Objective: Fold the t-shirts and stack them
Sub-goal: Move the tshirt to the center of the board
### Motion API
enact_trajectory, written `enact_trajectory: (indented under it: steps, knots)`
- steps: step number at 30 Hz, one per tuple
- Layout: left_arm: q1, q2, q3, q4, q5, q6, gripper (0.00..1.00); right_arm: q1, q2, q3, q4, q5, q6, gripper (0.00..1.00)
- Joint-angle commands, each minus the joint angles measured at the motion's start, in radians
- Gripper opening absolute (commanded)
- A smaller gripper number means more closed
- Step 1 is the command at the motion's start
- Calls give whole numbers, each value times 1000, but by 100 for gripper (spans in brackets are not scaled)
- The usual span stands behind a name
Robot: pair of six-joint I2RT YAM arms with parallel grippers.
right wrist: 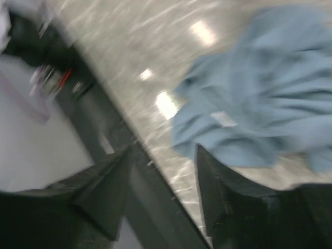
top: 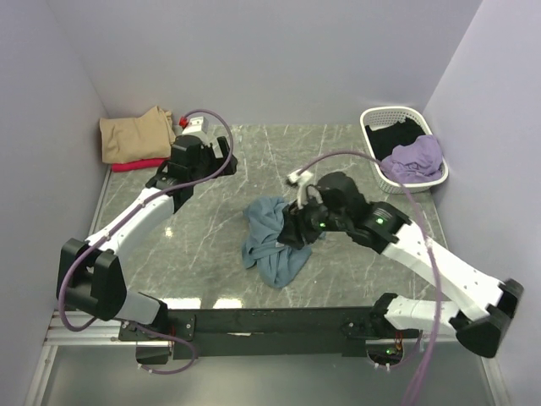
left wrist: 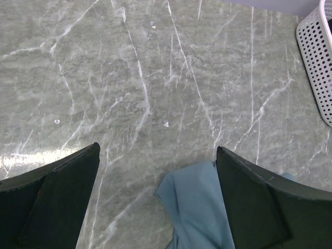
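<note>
A dusty teal-blue t-shirt (top: 269,244) lies crumpled in the middle of the marble table. My right gripper (top: 297,228) is raised above its right edge. The blurred right wrist view shows that gripper (right wrist: 163,176) open and empty, with the blue t-shirt (right wrist: 259,93) below one fingertip. My left gripper (top: 193,159) is at the back left, open and empty (left wrist: 158,150), and a corner of the blue t-shirt (left wrist: 199,207) shows below it. A folded tan t-shirt (top: 135,135) lies on a red t-shirt (top: 135,166) in the back left corner.
A white lattice basket (top: 376,127) stands at the back right, holding a lilac t-shirt (top: 414,158) and a black t-shirt (top: 396,134). Its wall shows in the left wrist view (left wrist: 316,57). Purple walls close in three sides. A black rail (top: 270,321) runs along the near edge.
</note>
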Motion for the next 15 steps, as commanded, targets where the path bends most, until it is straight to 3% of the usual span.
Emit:
enact_trajectory:
  steps: [1,2,6,13,15]
  knots:
    - [2,23,51,23,24,-11,99,-8,-96,-16,10,367,110,68]
    - [2,25,51,25,29,-11,100,-10,-107,-27,16,477,127,72]
    - [2,15,47,28,41,1,99,-27,-40,-27,24,537,144,73]
    - [2,-15,10,23,2,9,99,-28,94,-65,102,286,176,67]
    - [2,-18,14,15,-8,13,99,-28,111,-70,105,294,202,67]
